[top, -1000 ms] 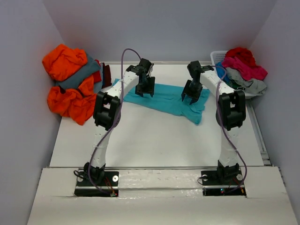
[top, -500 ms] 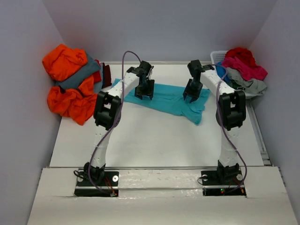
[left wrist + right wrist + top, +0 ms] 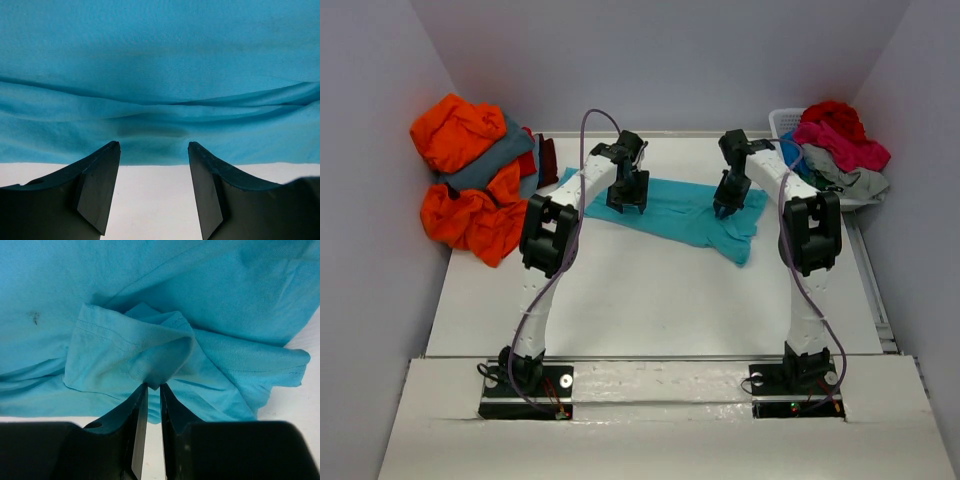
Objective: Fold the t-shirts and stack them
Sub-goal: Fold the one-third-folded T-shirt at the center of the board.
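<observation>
Top view: turquoise t-shirt (image 3: 685,212) lies spread and rumpled across the far middle of the white table (image 3: 640,300), running from far left down toward the near right. Left gripper (image 3: 628,203) is down over its left part, right gripper (image 3: 728,211) down on its right part. A heap of orange shirts (image 3: 460,215) with a slate grey shirt (image 3: 485,168) in it sits on the table's far-left corner. The white basket (image 3: 783,121) at the far right is piled with a red shirt (image 3: 833,114), pink shirt (image 3: 845,147) and light grey shirt (image 3: 865,184). Left wrist view: left gripper (image 3: 154,146) has its jaws standing wide apart, nothing between them, fingers (image 3: 100,185) just over the near edge of the turquoise t-shirt (image 3: 160,65), bare table (image 3: 150,200) below. Right wrist view: right gripper (image 3: 153,387) is clenched to a thin gap, pinching a raised fold of the turquoise t-shirt (image 3: 125,355) by a stitched hem, with cloth puckering up into the tips.
</observation>
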### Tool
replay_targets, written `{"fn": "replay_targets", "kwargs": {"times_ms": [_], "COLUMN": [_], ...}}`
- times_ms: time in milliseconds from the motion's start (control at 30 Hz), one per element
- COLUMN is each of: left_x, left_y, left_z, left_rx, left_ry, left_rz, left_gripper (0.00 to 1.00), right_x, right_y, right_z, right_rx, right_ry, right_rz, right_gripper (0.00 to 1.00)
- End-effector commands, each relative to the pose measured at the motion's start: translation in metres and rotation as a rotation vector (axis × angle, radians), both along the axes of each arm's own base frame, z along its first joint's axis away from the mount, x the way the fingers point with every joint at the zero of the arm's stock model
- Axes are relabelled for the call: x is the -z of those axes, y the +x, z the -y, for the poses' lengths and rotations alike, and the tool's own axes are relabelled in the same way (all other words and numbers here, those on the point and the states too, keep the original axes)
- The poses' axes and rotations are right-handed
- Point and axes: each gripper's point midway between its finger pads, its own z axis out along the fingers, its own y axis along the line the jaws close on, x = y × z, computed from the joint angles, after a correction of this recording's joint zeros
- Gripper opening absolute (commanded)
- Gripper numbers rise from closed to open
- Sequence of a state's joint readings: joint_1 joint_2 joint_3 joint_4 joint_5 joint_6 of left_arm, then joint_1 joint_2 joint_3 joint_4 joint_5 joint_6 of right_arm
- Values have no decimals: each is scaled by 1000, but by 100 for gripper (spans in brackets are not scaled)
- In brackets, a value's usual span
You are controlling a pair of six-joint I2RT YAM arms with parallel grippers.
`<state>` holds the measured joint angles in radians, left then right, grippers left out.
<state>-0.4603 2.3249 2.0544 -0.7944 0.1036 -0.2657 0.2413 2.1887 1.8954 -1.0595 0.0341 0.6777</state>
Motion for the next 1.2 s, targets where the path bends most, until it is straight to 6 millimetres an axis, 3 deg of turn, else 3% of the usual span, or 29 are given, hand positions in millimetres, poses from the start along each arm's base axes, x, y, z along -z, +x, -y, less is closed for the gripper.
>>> {"fn": "replay_targets", "kwargs": {"times_ms": [0,500,800,833,1033,1167], "left_x": [-11,6,13,13,13,12], "left_y": [-1,-9,-13,-13,-14,-10], "left_z": [-3,-16,-18,-18,-18,-21], "left_rx": [12,-19,-20,-20,-20,-28], "left_ry": [5,22,31,31,30,26], "left_rz": [16,-40,-59,-59,-60,-59], "left_gripper": [68,68,68,68,68,68], "right_x": [-12,-47,-63,-71,-72,-56], "right_y": [13,13,36,41,45,33], "right_z": [5,41,45,48,47,37], "right_rx": [17,57,42,45,43,28], "right_ry": [-10,-75,-89,-101,-81,-23], "right_rz": [55,97,133,150,139,96], "right_gripper": [20,15,14,14,16,20]}}
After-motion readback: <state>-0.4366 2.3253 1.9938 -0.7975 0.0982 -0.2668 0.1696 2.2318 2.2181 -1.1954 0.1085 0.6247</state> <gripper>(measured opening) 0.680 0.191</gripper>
